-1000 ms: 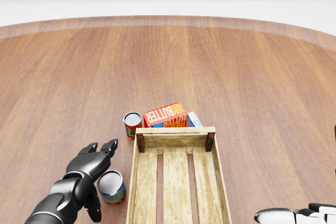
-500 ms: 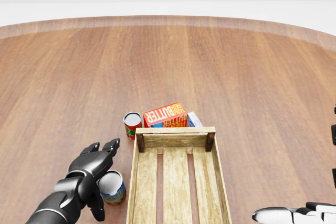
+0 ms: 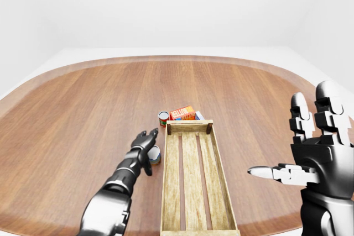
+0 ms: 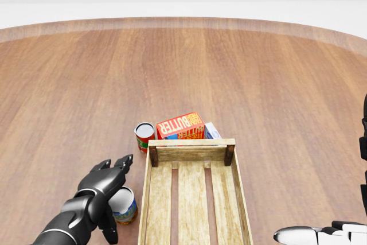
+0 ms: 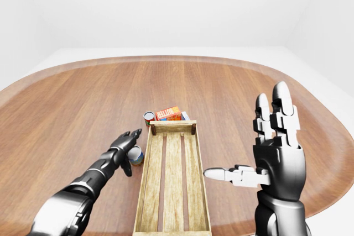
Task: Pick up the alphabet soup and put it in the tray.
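Beside the tray's [image 4: 147, 199] left wall, the alphabet soup [image 4: 123, 205] stands upright on the table [image 4: 229, 73]. Your left hand [image 4: 102, 190] sits at its left side, fingers spread and not yet closed round it. Risk: closing from this offset could tip the can or shove it against the tray wall. Your right hand [image 5: 274, 153] is raised, open-palmed, well apart from the work.
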Controlling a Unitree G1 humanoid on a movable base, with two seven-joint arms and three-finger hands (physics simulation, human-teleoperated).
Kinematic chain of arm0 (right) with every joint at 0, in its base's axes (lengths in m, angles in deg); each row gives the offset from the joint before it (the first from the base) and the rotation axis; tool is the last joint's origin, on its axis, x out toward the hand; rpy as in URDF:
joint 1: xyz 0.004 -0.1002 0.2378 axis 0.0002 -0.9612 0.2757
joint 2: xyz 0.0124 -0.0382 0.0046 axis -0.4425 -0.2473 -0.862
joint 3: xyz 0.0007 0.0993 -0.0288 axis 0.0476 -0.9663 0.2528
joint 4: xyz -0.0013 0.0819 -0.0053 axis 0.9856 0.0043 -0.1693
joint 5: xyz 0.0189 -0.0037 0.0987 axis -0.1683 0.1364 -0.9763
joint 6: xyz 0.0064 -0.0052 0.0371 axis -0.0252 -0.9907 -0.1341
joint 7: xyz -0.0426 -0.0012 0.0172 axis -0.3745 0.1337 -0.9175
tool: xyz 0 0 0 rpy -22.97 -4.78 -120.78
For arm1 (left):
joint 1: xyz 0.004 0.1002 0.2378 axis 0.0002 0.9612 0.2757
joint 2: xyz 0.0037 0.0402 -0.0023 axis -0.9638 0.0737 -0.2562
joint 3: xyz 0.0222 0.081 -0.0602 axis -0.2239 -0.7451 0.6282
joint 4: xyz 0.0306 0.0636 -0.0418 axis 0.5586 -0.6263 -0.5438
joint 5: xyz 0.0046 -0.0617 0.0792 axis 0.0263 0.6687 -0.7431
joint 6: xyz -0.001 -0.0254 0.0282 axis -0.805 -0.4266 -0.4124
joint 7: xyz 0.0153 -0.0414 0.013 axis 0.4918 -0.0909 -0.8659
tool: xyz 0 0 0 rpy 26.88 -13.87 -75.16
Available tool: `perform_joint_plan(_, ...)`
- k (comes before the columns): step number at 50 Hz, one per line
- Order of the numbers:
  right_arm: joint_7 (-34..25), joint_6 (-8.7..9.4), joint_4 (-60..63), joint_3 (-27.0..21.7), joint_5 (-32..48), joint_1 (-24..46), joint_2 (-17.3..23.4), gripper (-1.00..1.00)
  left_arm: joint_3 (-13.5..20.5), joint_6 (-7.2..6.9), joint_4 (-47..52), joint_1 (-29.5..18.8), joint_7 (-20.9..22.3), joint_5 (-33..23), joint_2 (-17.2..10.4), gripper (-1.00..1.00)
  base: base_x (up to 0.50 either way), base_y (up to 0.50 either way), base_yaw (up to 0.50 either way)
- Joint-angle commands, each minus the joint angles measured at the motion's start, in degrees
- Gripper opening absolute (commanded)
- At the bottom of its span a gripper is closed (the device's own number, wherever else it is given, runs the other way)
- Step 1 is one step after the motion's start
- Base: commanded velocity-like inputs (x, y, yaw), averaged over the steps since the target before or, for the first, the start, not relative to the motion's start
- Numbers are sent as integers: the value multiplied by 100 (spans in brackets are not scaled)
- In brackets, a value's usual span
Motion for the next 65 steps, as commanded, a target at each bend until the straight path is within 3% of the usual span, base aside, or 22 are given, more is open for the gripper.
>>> perform_joint_plan(1, 12, 0, -19, 24, 26, 13, 2, 100, -4, 0, -68, -23, -19, -3, 11, 95, 0, 0, 0)
perform_joint_plan(2, 18, 0, -25, 25, 31, 18, 6, 100, 3, 0, -72, -18, -8, 5, 12, 73, 0, 0, 0)
perform_joint_plan(3, 20, 0, -27, 25, 28, 19, 9, 100, 12, 0, -73, -17, -14, 15, 12, 4, 0, 0, 0)
perform_joint_plan(4, 22, 0, -26, 23, 25, 19, 11, 100, 33, 0, -71, -17, -35, 44, 11, -95, 0, 0, 0)
perform_joint_plan(5, 25, 0, -26, 20, 22, 18, 11, 100, 47, 0, -74, -4, 17, 75, 7, -100, 0, 0, 0)
perform_joint_plan(24, 68, 0, -64, 136, 78, 17, 41, 100, 55, 0, -98, 169, -62, 154, -66, -100, 0, 0, 0)
perform_joint_plan(33, 53, 0, 21, 161, 65, -37, 23, 100, 227, 0, 2, 250, 14, 394, -584, -100, 0, 0, 0)
perform_joint_plan(43, 55, 0, -60, 148, 80, 4, 33, 100, 428, 0, 484, 55, 374, 772, -909, -100, 0, 0, 0)
perform_joint_plan(50, 67, 0, -73, 157, 84, 3, 39, 100, 586, 0, 1967, 316, 1075, 848, -1001, -100, 0, 0, 0)
perform_joint_plan(53, 70, 0, -97, 150, 83, 10, 41, 100, 632, -17, 3176, 736, 1500, 690, -971, -100, 0, 0, 0)
perform_joint_plan(57, 101, 0, -103, 190, 139, 17, 44, 100, 752, -184, 3881, 957, 1873, 548, -922, -100, 0, 0, 0)
perform_joint_plan(63, 135, 0, -128, 221, 175, 28, 59, 100, 963, -458, 5841, 1555, 2792, 311, -871, -100, 0, 0, 0)
perform_joint_plan(65, 143, 0, -128, 226, 170, 31, 60, 100, 1006, -485, 6284, 1659, 3048, 283, -815, -100, 0, 0, 0)
